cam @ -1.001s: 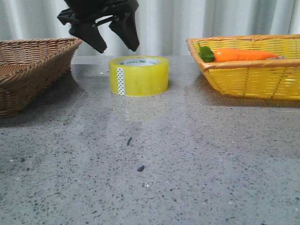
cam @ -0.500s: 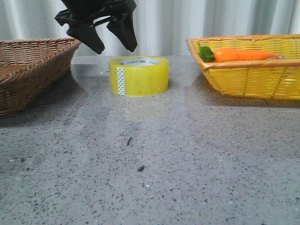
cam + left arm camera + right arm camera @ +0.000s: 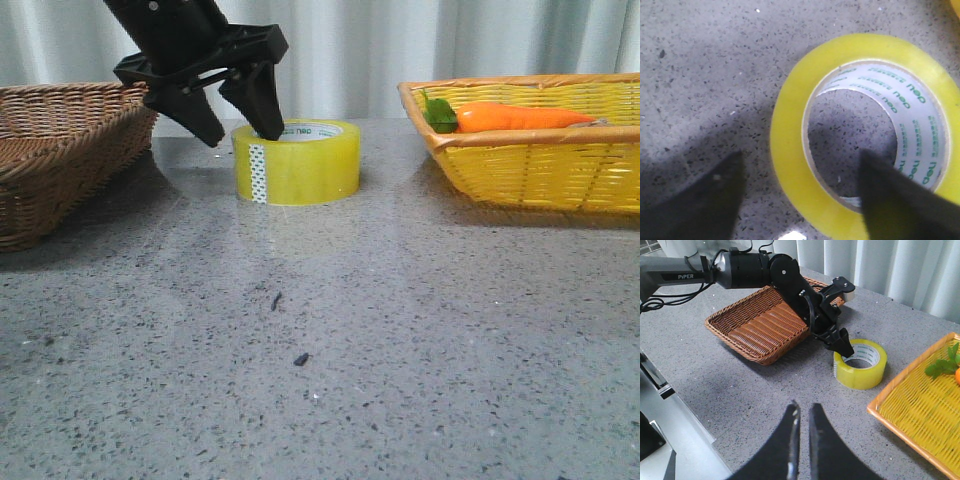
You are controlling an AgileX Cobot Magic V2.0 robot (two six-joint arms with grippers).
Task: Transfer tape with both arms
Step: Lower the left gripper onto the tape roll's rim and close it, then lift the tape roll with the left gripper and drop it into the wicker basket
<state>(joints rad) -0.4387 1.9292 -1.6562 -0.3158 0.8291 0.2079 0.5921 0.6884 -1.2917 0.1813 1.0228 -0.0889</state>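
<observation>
Lying flat on the speckled grey stone tabletop (image 3: 400, 330), between the brown wicker basket (image 3: 60, 150) and the yellow wicker basket (image 3: 530, 160) that holds an orange carrot with green leaves (image 3: 510, 117), the wide roll of translucent yellow packing tape (image 3: 297, 160) has its white, green-printed core facing up and a dotted white strip on its side wall. It looks light and stiff, a rigid ring that should not deform under a pinch, though its glossy outer face may be slippery, so the surest hold is likely across the wall, one finger inside the core and one outside. The black left gripper (image 3: 232, 120) is set for just that: tilted down over the roll's left rim, its jaws spread wide, one pointed fingertip (image 3: 890, 195) over the hollow core and the other fingertip (image 3: 705, 200) outside the roll above bare table, the yellow wall between them. Whether either finger touches the tape yet cannot be told, and the roll sits ungrasped. The black right gripper (image 3: 801, 432) hangs high and well apart from the roll, looking down across the table, its two fingers drawn nearly together with only a thin slit between them and nothing held.
</observation>
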